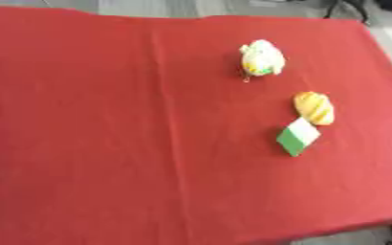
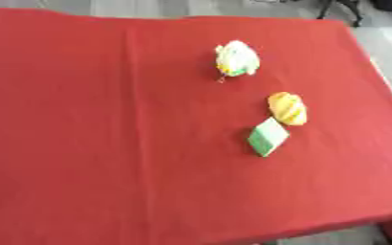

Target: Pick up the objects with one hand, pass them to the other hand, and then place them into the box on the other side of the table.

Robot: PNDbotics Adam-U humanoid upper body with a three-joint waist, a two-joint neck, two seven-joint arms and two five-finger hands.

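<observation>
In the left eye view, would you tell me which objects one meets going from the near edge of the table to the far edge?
Green and white block → yellow-orange rounded object → white and yellow lumpy object, all lying on the red tablecloth.

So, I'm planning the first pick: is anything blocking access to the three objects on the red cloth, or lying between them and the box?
Nothing visible crowds the white-and-yellow soft lump. The yellow ridged bun-shaped object and the green-and-white flat block nearly touch. No hand or box shows in either view, so the placing path cannot be judged.
</observation>
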